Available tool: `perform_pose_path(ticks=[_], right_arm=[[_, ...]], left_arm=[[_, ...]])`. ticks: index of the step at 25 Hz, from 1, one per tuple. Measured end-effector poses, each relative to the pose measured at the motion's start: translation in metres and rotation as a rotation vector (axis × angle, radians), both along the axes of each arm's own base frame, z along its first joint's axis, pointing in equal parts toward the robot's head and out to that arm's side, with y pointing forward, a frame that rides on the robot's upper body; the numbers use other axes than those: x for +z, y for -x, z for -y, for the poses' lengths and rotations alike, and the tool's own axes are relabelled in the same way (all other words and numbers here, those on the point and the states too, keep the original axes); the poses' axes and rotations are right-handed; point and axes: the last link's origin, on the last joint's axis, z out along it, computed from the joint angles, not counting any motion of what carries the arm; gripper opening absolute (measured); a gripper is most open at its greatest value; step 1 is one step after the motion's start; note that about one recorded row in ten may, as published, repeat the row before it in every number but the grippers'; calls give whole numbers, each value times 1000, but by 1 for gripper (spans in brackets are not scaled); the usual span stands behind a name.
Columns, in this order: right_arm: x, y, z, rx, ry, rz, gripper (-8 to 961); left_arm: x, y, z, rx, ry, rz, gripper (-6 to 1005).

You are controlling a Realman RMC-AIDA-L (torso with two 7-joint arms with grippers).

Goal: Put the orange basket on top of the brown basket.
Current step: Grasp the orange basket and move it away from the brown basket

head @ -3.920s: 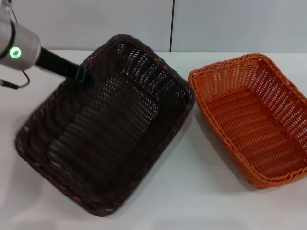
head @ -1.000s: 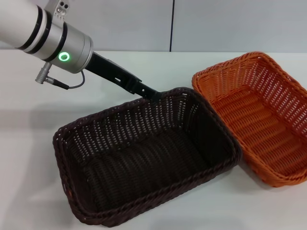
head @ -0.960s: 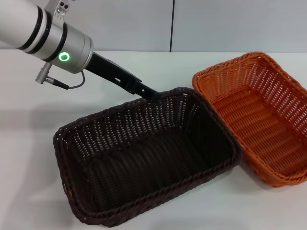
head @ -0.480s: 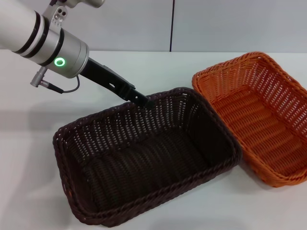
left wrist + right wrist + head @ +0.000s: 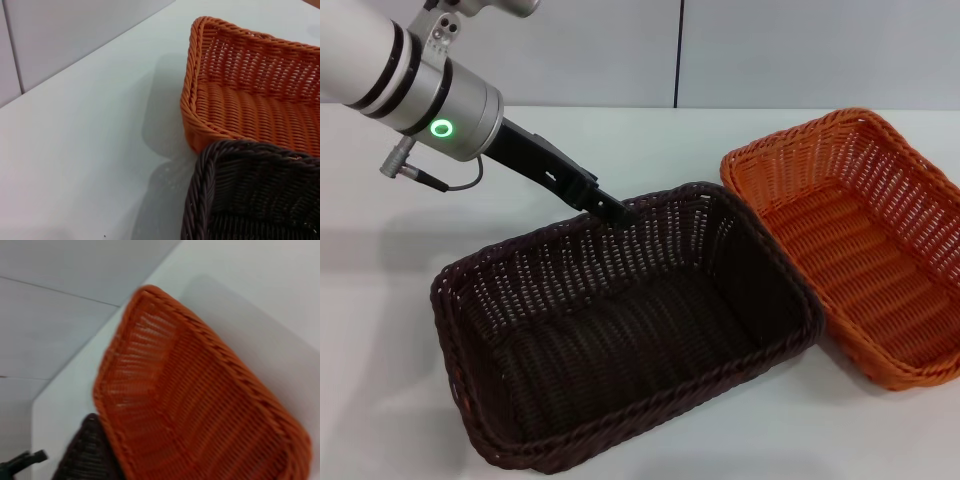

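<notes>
While I watch the head view from my station, this is how things lie, nearest first.

Brown basket: the brown basket (image 5: pixel 620 330) fills the lower centre and lower left of the head frame, resting on the surface (image 5: pixel 880 440) with its opening upward. It sits at an angle, one corner toward the bottom left and another toward the right.

Contact between baskets: the right corner of the brown basket meets the near left side of the orange one. In the left wrist view its dark braided rim (image 5: pixel 200 190) lies against the orange wall.

Orange basket: the orange basket (image 5: pixel 860 240) stands on the surface at the right of the head frame, upright, reaching from the middle right up toward the upper right. It is beside the brown basket, not on it.

Left end effector: the left end effector (image 5: pixel 615 212) sits just above the far rim of the brown basket, left of centre in the frame. Its tips are apart, but I cannot tell whether they touch the wicker.

Left arm: the silver left arm (image 5: pixel 410 80) with a green light ring comes in from the upper left.

Right end effector: it does not show anywhere, so I cannot say how it stands.
</notes>
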Motion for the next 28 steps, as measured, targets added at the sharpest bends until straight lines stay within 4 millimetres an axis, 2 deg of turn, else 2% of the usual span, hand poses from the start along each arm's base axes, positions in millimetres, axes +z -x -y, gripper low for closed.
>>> perform_pose_path(ticks=[6, 16, 21, 28], right_arm=[[-16, -8, -3, -18, 58, 51, 665], [-38, -10, -11, -9, 97, 85, 659], [-44, -8, -12, 13, 108, 73, 659], [-43, -6, -14, 26, 94, 65, 660]], left_arm=[[0, 0, -1, -3, 0, -9, 844], [-5, 4, 1, 6, 24, -19, 844], [-6, 6, 2, 11, 28, -34, 844], [-8, 5, 1, 11, 32, -34, 844]])
